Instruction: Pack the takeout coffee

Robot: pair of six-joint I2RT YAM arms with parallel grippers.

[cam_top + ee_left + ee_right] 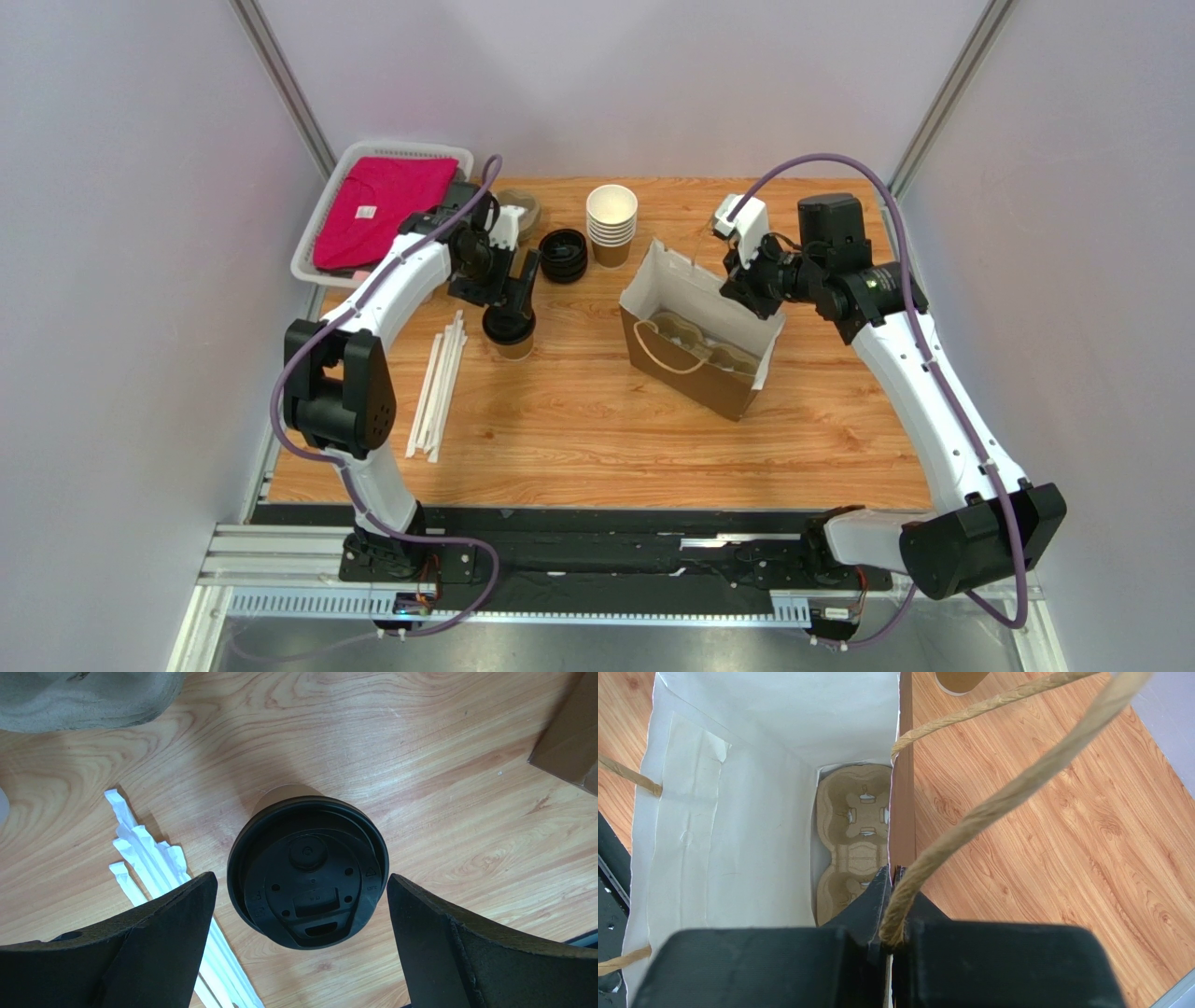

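no legible text; embossed marks on the black lid unreadable

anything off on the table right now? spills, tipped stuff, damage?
Nothing stands out. The takeout coffee stands upright with its lid on, inside the open left gripper. The paper bag stands open, its wall pinched by the right gripper, with the cup carrier flat inside. No spill visible.
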